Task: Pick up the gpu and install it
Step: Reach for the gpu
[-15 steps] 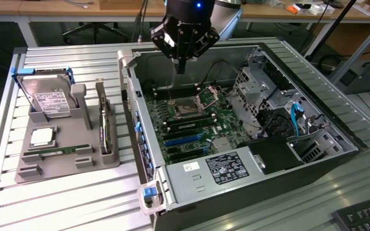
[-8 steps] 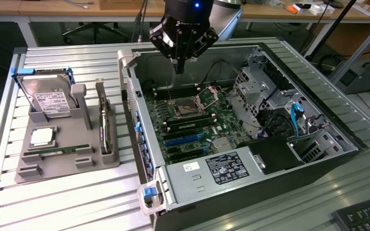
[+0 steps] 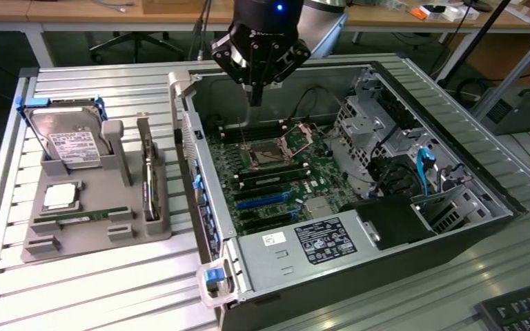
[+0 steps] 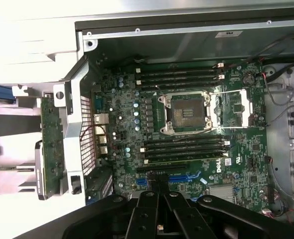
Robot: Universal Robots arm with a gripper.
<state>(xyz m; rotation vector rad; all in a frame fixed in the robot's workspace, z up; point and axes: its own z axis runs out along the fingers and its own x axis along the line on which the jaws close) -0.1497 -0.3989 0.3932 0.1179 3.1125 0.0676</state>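
Tool (image 3: 256, 96) closed and empty over the case (image 3: 488, 196), gpu (image 3: 151, 181) well apart in grey stand (image 3: 90, 238)

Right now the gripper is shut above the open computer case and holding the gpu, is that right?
Not quite. The gripper is shut above the open computer case, but it holds nothing. The exterior view shows the gpu standing on edge in the grey holder outside the case.

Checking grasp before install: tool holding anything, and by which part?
Nothing. Tool shut and empty over the computer case; graphics card sits in its rack.
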